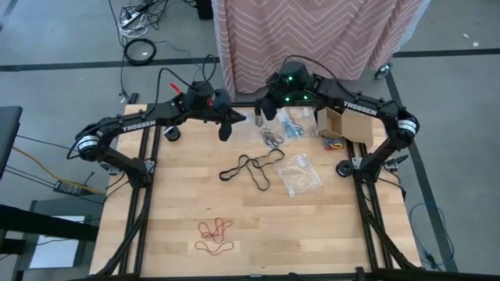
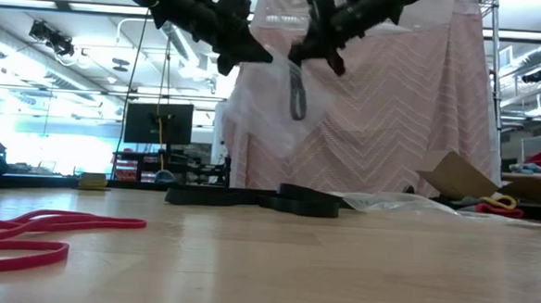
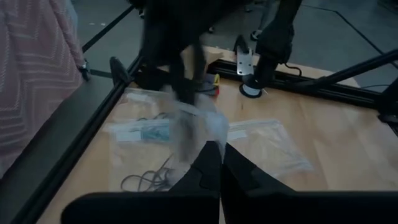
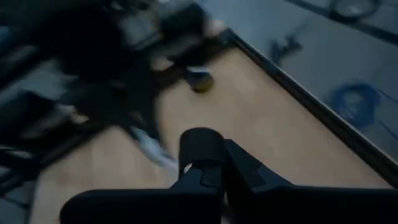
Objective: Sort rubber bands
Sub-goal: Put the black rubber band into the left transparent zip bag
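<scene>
Two grippers raised at the table's far edge, both jaws closed.
Left gripper (image 1: 225, 129) holds nothing; right gripper (image 1: 262, 113) pinches a clear bag (image 2: 297, 93), seen low and, blurred, in the left wrist view. Overhead shows black rubber bands (image 1: 251, 167) mid-table, red rubber bands (image 1: 214, 229) near.

"TROSSEN" on left arm (image 1: 139, 125) and right arm (image 1: 361, 108).

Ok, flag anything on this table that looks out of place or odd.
The cardboard box at the table's far right edge lies open, and coloured rubber bands have spilled out beside it. Clear plastic bags lie loose among the black bands. Red bands sit apart near the front edge.
</scene>
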`<state>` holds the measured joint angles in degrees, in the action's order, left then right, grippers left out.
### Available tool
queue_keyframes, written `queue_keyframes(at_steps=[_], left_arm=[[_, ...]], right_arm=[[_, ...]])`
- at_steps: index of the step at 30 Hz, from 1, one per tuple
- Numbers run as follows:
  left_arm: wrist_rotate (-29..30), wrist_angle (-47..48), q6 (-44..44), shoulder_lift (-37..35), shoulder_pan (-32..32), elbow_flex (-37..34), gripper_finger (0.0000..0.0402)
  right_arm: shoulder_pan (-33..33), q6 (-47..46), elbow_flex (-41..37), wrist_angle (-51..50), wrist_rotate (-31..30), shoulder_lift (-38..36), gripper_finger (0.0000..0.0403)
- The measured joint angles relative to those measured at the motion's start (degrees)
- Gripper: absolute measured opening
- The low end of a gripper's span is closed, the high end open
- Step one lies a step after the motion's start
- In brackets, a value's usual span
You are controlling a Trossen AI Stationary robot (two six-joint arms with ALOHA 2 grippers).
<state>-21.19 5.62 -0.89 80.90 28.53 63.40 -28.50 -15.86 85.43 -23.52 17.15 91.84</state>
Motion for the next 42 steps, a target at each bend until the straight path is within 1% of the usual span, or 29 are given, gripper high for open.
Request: queue_keyframes(at_steps=[2, 4, 6, 13, 16, 20, 21, 23, 25, 28, 33, 37, 42], left_arm=[[0.0, 0.0, 0.0, 0.0, 0.0, 0.0, 0.0000], [0.1, 0.1, 0.0, 0.0, 0.3, 0.0, 0.0000], [0.1, 0.3, 0.0, 0.0, 0.3, 0.0, 0.0000], [0.6, 2.5, -0.2, 0.0, 0.6, 0.0, 0.0000], [0.6, 3.6, -0.3, 0.0, 0.7, 0.0, 0.0000], [1.1, 4.0, -0.3, 0.0, 0.9, 0.0, 0.0000], [1.1, 4.0, -0.3, 0.0, 0.9, 0.0, 0.0000], [1.2, 4.2, -0.3, 0.0, 0.8, 0.0, 0.0000], [1.2, 4.2, -0.3, 0.0, 0.8, 0.0, 0.0000], [1.1, 3.5, -0.3, 0.0, 0.8, 0.0, 0.0000], [-1.0, 0.2, 0.8, 0.0, 0.6, 0.1, 0.0000], [-1.5, -0.1, 1.1, 0.0, 0.5, 2.4, 0.0000], [-4.8, -0.1, 1.1, 0.0, 0.4, 5.5, 0.0000]], right_arm=[[0.6, 0.0, 0.1, -1.4, -0.1, -0.2, 0.0000], [0.7, -0.1, -0.1, -7.2, -0.4, -0.1, 0.0000], [0.7, 0.9, -0.2, -10.6, -0.4, 0.1, 0.0000], [2.4, 1.7, -0.1, -10.4, -0.4, -0.4, 0.0000], [2.7, 2.6, -0.1, -10.6, 0.7, -0.4, 0.0000], [4.0, 3.1, -0.1, -10.5, -3.8, -0.7, 0.0000], [4.1, 3.1, -0.1, -9.9, -3.7, -0.9, 0.0000], [4.2, 3.1, 0.0, -8.8, -1.4, -1.2, 0.0000], [4.1, 3.0, 0.0, -10.0, 0.3, -1.1, 0.0000], [4.2, 3.0, 0.0, -10.9, 0.7, -1.1, 0.0000], [4.2, 3.0, 0.0, -11.1, 2.1, -1.1, 0.0000], [4.1, 3.0, 0.0, -11.3, 2.2, -1.1, 0.0000], [3.6, 2.6, 0.0, -11.3, 2.1, -1.1, 0.0000]])
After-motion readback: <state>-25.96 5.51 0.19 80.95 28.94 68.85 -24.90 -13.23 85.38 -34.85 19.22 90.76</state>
